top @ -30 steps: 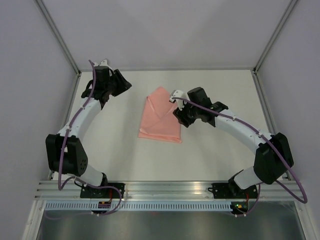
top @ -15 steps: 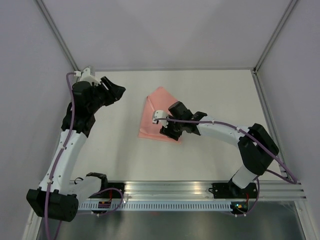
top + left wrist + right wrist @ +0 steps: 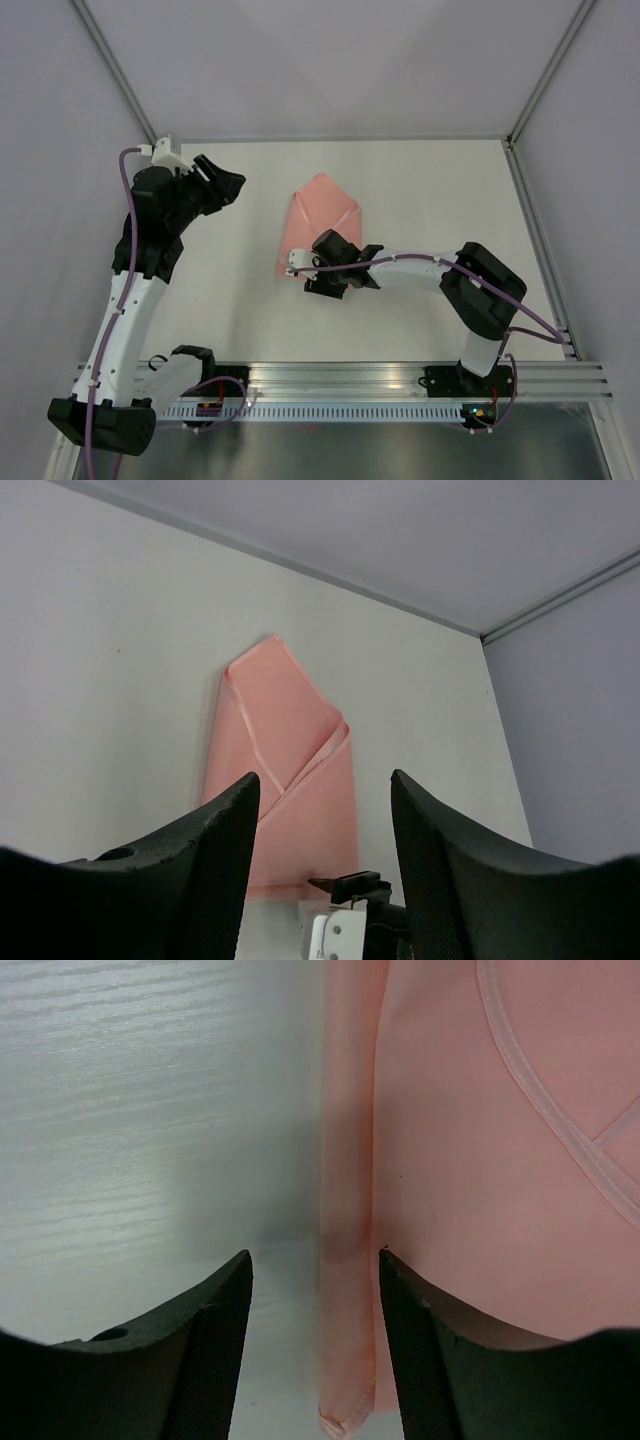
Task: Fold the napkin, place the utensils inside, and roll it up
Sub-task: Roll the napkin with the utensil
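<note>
The pink napkin point(image 3: 322, 222) lies folded flat in the middle of the table, with a pointed far end and crossing hems. My right gripper point(image 3: 318, 277) is low over its near edge, open. In the right wrist view the open fingers point(image 3: 315, 1295) straddle a narrow doubled-over strip along the napkin's edge point(image 3: 346, 1260), and the rest of the cloth point(image 3: 490, 1160) spreads to the right. My left gripper point(image 3: 225, 185) is raised at the far left, open and empty, apart from the napkin. Through its fingers point(image 3: 325, 820) I see the napkin point(image 3: 285, 770) and the right gripper point(image 3: 362, 895). No utensils are in view.
The white table point(image 3: 440, 190) is walled on the left, right and far sides. An aluminium rail point(image 3: 340, 378) with both arm bases runs along the near edge.
My right gripper has swept from the napkin's right side to its near edge, going lower. My left arm has lifted and drawn back to the left.
</note>
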You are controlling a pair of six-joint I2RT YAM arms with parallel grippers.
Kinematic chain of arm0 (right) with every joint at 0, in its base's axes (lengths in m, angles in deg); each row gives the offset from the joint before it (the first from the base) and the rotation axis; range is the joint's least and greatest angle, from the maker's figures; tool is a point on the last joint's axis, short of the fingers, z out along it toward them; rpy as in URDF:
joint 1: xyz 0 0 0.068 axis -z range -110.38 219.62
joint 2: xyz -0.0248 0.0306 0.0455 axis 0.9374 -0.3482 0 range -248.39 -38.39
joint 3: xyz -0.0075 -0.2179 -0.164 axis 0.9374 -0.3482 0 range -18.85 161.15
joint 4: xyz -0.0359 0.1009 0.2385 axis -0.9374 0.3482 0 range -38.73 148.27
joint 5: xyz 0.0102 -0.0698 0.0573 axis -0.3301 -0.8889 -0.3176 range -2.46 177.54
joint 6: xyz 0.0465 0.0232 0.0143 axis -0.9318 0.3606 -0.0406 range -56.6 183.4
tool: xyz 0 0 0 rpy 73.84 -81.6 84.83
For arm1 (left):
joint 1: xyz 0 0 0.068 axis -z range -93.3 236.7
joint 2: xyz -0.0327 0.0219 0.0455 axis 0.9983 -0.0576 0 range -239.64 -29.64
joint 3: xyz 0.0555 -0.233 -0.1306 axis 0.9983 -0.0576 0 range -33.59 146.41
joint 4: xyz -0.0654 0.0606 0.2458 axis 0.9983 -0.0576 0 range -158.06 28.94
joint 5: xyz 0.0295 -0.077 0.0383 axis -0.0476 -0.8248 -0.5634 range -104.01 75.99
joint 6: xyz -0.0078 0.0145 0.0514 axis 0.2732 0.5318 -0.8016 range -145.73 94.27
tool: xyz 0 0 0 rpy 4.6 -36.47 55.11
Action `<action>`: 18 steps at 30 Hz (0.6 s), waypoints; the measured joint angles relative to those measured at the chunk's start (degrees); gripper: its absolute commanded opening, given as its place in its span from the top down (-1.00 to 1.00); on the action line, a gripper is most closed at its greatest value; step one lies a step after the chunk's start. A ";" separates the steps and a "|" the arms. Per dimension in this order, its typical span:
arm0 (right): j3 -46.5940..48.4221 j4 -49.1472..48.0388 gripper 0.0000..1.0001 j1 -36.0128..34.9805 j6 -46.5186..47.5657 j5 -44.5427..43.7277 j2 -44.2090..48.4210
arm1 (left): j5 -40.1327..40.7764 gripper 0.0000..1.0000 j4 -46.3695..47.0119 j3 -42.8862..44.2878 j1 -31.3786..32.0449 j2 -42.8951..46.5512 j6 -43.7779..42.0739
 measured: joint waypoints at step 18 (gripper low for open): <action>3.48 -4.13 -0.20 -0.50 1.20 -4.70 -4.81 | -0.26 -0.21 -0.66 0.00 0.00 -1.49 -0.28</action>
